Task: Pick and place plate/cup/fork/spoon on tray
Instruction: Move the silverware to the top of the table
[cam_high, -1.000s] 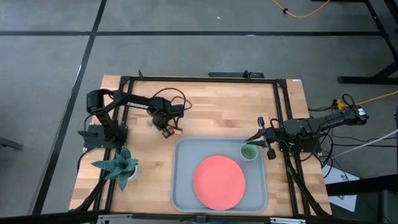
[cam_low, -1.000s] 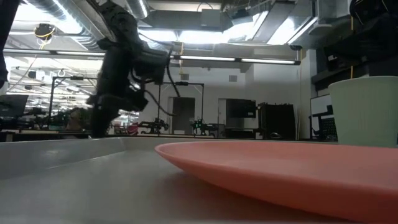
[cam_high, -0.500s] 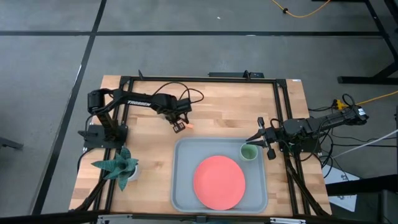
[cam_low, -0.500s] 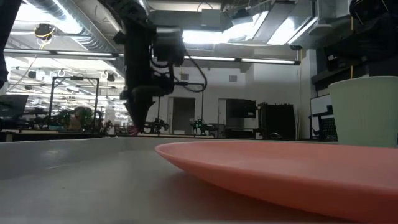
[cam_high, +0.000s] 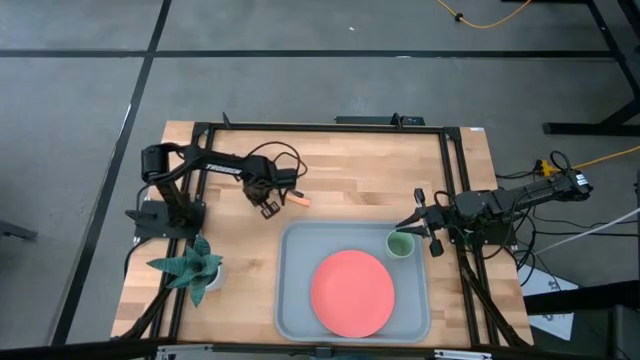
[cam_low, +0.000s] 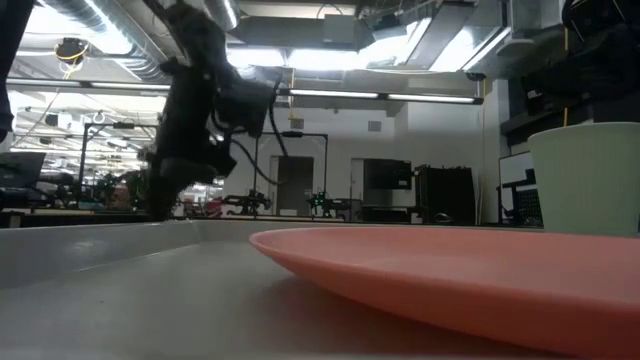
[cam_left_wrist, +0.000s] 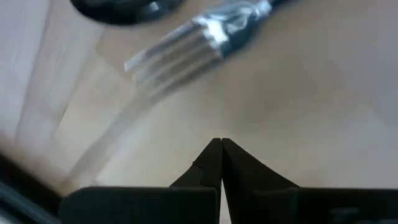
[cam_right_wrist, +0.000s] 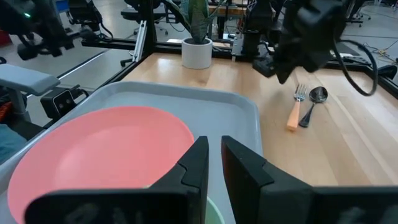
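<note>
Hovering my left gripper (cam_high: 268, 208) over the worktop near the fork, fingers pressed together and empty, I've left the fork (cam_right_wrist: 295, 109) and spoon (cam_right_wrist: 313, 101) on the wood, so both still need picking.

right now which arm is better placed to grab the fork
Left. The left gripper hovers beside the fork on the bare wood, while the right gripper waits over the tray near the cup.
</note>
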